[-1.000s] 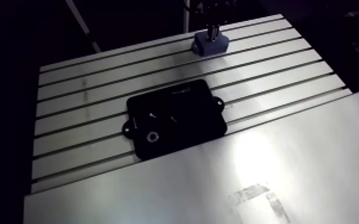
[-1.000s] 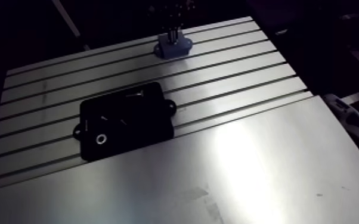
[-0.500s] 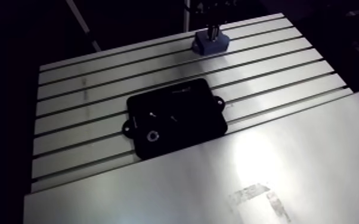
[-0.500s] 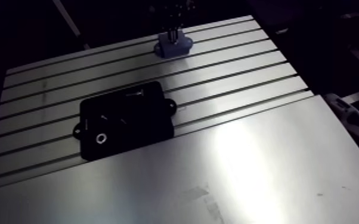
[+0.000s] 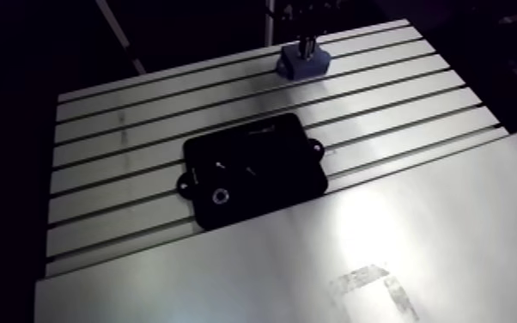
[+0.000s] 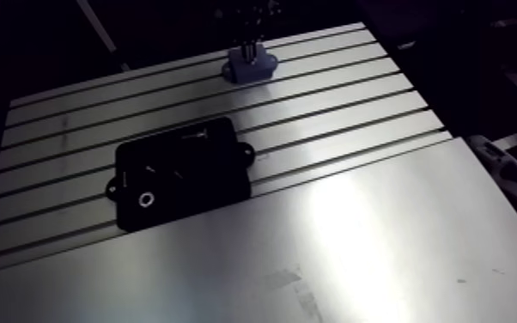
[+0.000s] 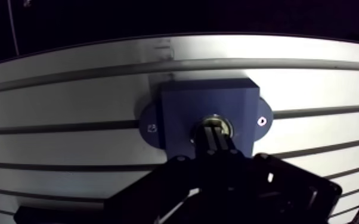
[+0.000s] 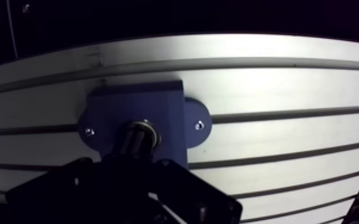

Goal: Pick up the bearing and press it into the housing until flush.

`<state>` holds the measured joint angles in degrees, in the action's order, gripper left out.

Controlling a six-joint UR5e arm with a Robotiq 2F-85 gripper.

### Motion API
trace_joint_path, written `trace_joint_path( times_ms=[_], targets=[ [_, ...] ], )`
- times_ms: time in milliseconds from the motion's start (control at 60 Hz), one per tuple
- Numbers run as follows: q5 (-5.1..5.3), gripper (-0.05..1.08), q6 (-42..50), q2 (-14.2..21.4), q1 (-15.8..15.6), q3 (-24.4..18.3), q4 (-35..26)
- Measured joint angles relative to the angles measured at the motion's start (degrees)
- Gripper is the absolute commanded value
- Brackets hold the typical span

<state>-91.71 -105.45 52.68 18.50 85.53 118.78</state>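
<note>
slotted table point(image 7: 68, 101), bearing point(image 7: 216, 126) in blue housing point(image 7: 182, 107)

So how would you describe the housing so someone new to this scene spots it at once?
Start with the slotted aluminium table and go to its far edge, beyond the black plate in the middle. The housing sits there under the gripper: the only blue thing, a block with two side ears and a round central bore.

Arm view overlooks whole table point(image 5: 124, 146) from high; wrist view sits near shared housing point(image 7: 182, 107).
</note>
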Motion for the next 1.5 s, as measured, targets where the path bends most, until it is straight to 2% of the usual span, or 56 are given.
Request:
trace_joint_path(
  times_ms=[233,500,517,533,550,567,583,600,617,633,667,1150,1500],
  targets=[
    [0.11,1.08,0.0,0.16,-0.15,-0.05,-0.07],
    [-0.1,1.05,-0.04,2.35,-0.09,-0.03,-0.23],
    [-0.11,0.98,-0.04,2.51,-0.09,-0.01,-0.26],
    [-0.13,0.98,-0.05,2.66,-0.09,0.02,-0.29],
    [-0.15,0.81,-0.06,2.82,-0.09,0.04,-0.32],
    [-0.16,0.54,-0.07,3.0,-0.08,0.07,-0.36],
    [-0.17,0.54,-0.07,3.17,-0.08,0.09,-0.41],
    [-0.18,0.23,-0.08,3.34,-0.08,0.12,-0.48],
    [-0.2,0.23,-0.1,3.54,-0.08,0.14,-0.61],
    [-0.21,0.04,-0.11,3.73,-0.08,0.16,-0.76],
    [-0.23,0.01,-0.15,4.14,-0.08,0.17,-1.21],
    [-0.02,0.0,-1.81,11.69,-0.34,-2.23,-15.74],
    [0.01,0.0,-1.22,17.58,-1.03,-2.84,-21.35]
  ],
)
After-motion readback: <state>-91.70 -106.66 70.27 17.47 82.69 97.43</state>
